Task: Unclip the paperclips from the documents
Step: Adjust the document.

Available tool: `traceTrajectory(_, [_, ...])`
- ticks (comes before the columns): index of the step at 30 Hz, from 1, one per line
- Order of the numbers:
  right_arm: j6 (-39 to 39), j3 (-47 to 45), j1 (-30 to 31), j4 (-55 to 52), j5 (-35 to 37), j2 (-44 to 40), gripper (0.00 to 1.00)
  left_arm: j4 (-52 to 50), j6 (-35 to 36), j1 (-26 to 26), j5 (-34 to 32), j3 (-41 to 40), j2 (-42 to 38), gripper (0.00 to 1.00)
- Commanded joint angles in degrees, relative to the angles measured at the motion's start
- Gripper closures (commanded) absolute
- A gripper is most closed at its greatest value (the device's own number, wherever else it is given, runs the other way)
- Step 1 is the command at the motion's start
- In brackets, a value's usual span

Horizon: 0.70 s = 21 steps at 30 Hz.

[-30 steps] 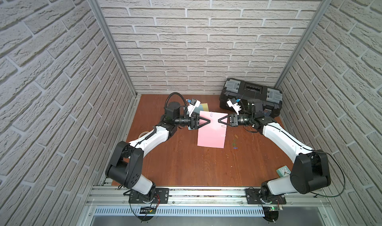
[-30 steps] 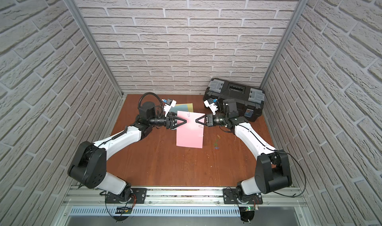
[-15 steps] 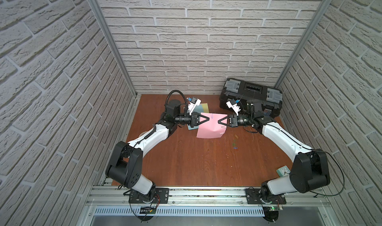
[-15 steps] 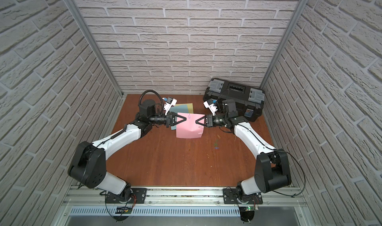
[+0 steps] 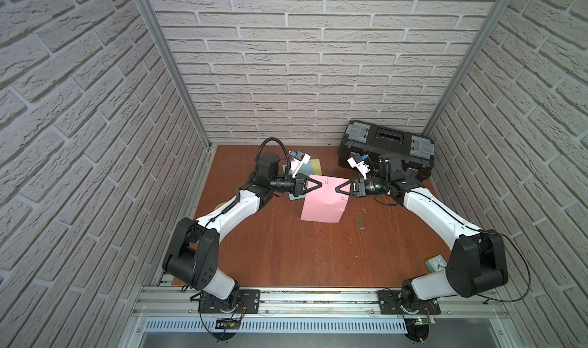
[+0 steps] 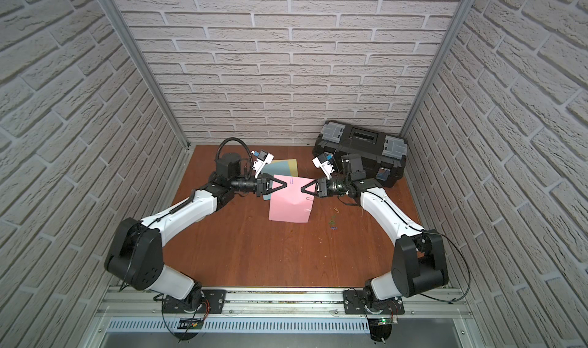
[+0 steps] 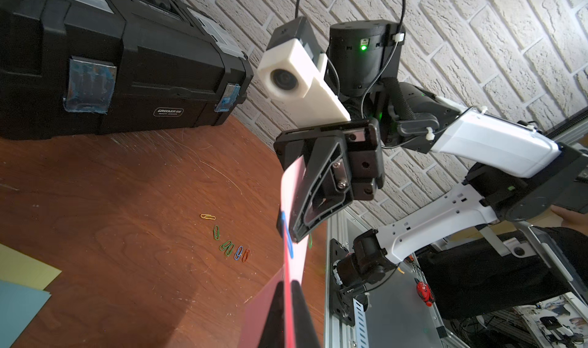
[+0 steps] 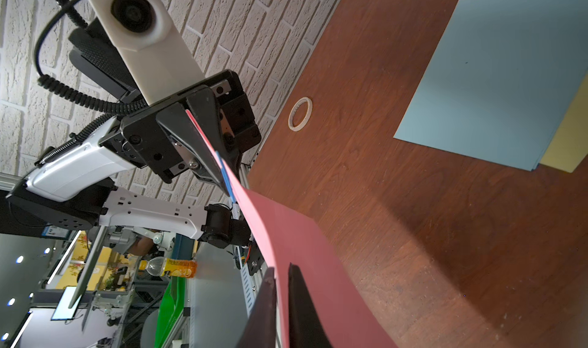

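The pink document hangs tilted above the table by its far edge, between both arms. My left gripper is shut on that edge, next to a blue paperclip on the sheet. My right gripper is at the same edge, jaws slightly open, with the sheet passing between them. Pale paperclips sit on the sheet's right edge. The light blue document and the yellow document lie flat at the back, partly under the left arm.
Several loose paperclips lie on the wood to the right of the pink sheet. A black toolbox stands at the back right. A teal clock lies at the front right, and a tape ring by the left wall.
My left gripper closed on the pink sheet's far edge. The sheet's lower part swung up, then dropped toward the front again. My right jaws have parted slightly.
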Motion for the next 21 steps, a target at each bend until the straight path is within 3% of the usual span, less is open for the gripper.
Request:
traceTrajectory(1, [-3.8,2.25,0.13,-2.66,1.06,-0.12,0.68,-2.14,2.97,0.19,0.66,2.5,-0.36,1.0])
traceTrajectory(4, [-7.95,4.06,0.13,-8.06,3.53,0.06,0.53,-5.77,5.54,0.57,0.74,3.33,-0.93,1.0])
traceTrajectory(10, [-14.98,6.47,0.13,-15.98,9.12,-0.77,0.39,-17.44,14.03,1.27,0.09,5.2,-2.51,1.0])
traceTrajectory(16, [-19.51,9.18,0.06,-19.9,12.41,-1.29,0.33,-28.49,21.4,1.63,-2.63,5.84,-5.44,1.0])
traceTrajectory(21, [-22.99,11.64,0.74,-20.3,10.28,-1.86,0.32,-34.24,24.64,1.63,-3.3,5.93,-7.35,1.0])
